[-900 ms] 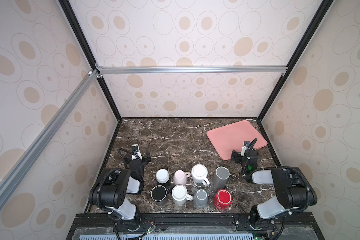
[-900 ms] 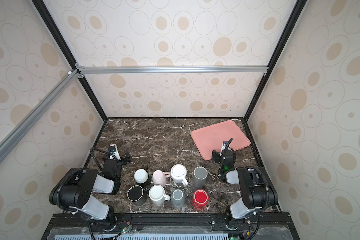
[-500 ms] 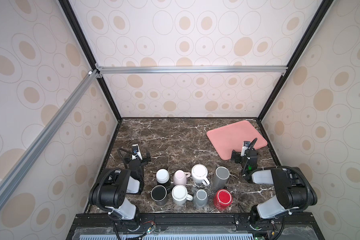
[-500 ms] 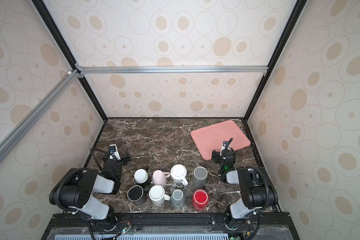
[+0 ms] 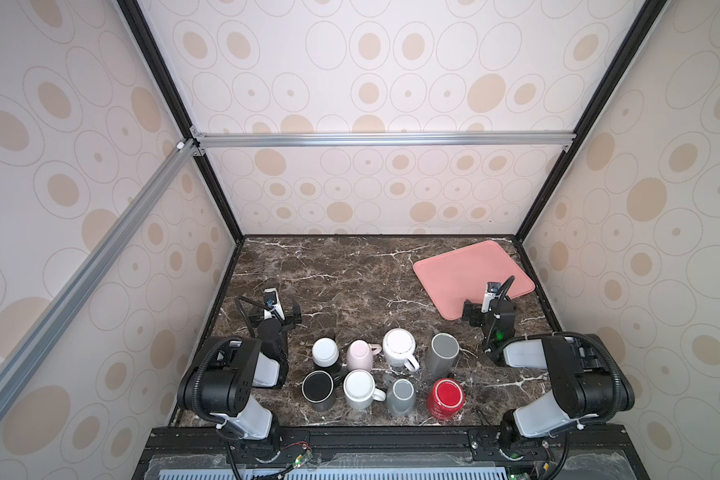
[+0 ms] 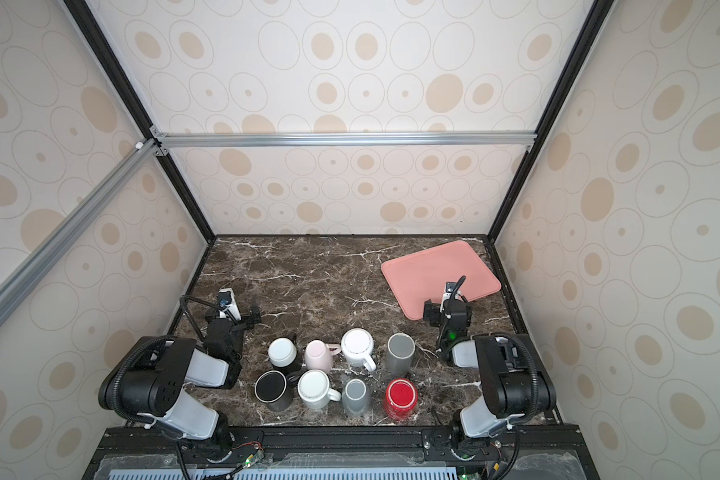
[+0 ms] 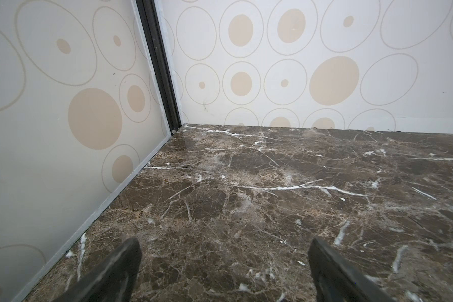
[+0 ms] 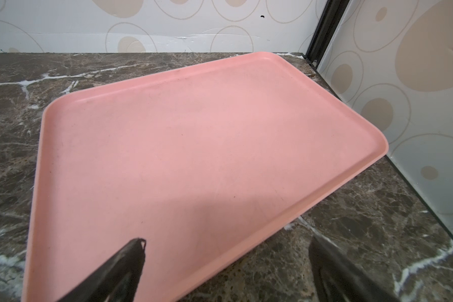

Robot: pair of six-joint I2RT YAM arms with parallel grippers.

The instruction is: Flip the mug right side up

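Observation:
Several mugs stand in two rows near the front of the marble table point(image 5: 350, 282): a white-topped black one point(image 5: 325, 351), a pink one point(image 5: 359, 355), a white one point(image 5: 399, 345), a grey one point(image 5: 445, 351), a black one point(image 5: 317, 386), another white one point(image 5: 360, 388), a small grey one point(image 5: 402, 394) and a red one point(image 5: 447, 395). Most show a flat base on top. My left gripper point(image 5: 274, 316) rests left of the mugs, open and empty point(image 7: 224, 245). My right gripper point(image 5: 490, 312) rests to their right, open and empty point(image 8: 226, 241). No mug appears in either wrist view.
A pink tray point(image 5: 470, 270) lies at the back right; the right gripper's fingers hover over its near edge point(image 8: 194, 130). Patterned walls with black corner posts point(image 7: 162, 68) enclose the table. Both arm bases sit at the front corners.

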